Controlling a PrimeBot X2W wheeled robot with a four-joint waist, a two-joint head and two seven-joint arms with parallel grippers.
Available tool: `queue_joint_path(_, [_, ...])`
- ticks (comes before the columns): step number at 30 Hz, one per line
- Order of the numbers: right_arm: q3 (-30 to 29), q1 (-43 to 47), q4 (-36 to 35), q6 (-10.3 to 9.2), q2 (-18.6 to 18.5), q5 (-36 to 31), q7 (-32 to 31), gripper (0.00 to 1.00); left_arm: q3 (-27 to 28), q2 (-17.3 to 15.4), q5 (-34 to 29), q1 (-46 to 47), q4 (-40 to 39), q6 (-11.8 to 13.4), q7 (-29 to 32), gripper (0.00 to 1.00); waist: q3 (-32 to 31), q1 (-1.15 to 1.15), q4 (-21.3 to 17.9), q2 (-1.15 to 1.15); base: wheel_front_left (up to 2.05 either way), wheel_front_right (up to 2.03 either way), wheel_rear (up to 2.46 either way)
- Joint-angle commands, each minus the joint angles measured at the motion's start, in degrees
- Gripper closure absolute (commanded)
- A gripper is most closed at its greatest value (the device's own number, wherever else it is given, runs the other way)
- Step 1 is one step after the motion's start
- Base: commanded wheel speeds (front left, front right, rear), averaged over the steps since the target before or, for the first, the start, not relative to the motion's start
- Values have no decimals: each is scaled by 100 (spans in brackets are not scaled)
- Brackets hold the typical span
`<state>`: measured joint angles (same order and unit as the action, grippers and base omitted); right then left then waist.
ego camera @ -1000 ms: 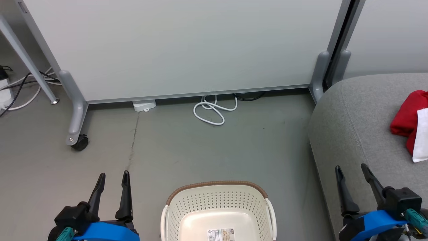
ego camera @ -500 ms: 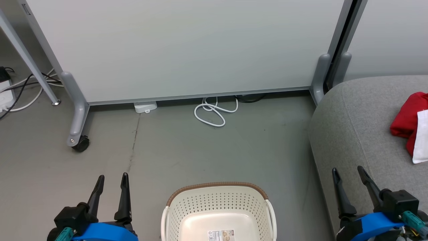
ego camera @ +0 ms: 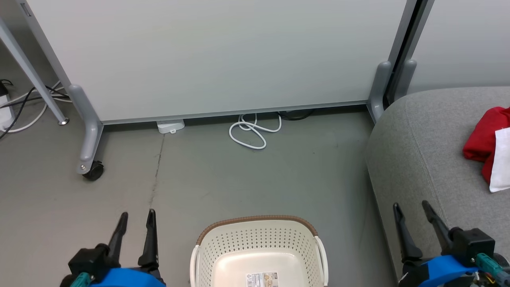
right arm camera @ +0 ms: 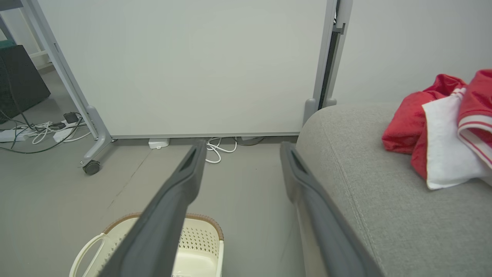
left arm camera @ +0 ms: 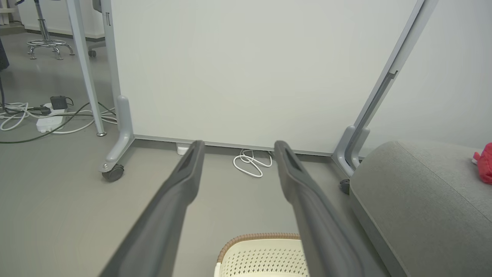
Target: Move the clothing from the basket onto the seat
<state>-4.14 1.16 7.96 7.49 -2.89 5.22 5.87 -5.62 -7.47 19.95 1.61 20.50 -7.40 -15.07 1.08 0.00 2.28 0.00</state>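
hovering low, the left pincer (ego camera: 138, 213) and the right pincer (ego camera: 410, 204) both stand with jaws spread wide and nothing between them, their tips aimed at the partition panel (ego camera: 219, 59) far ahead. the laundry basket (ego camera: 257, 219) sits on the floor (ego camera: 239, 179) between the two, just right of the left pincer and nearer to it than to the right one. the part of its bottom that shows carries a paper label (ego camera: 262, 279) and no cloth. the red clothing (ego camera: 480, 139) lies bunched on the grey sofa seat (ego camera: 414, 159), ahead and to the right of the right pincer and well apart from its tips. that pincer hangs at the seat's near rounded edge. i judge the arms are either side of the basket with the load not yet across: the red clothing seems left to grasp, and the open jaws hold nothing yet.

counting: two pincers, four dark fingers, one basket, one seat cushion. the right wrist view suggests two red garments heaped together with a white panel (right arm camera: 446, 146) between them, though where one ends i cannot tell. far ahead between the pincers lies one coiled white cable (ego camera: 251, 133); ahead and left of the left pincer stands one caster (ego camera: 93, 170).
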Motion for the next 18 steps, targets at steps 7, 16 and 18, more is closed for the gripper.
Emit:
queue_joint_path(7, [-43,-34,281,0,20,293,-100,100,16,97,269,-122,158,0,111,100,1,0,-8,0,0,0,0])
queue_joint_path(16, [-56,-116,302,0,17,1348,-233,100,168,141,1135,-41,51,-1,367,100,-6,0,-24,0,0,0,0])
queue_joint_path(18, [-57,-131,305,0,16,1568,-259,100,200,150,1316,-23,29,-2,419,100,-8,0,-28,0,0,0,0])
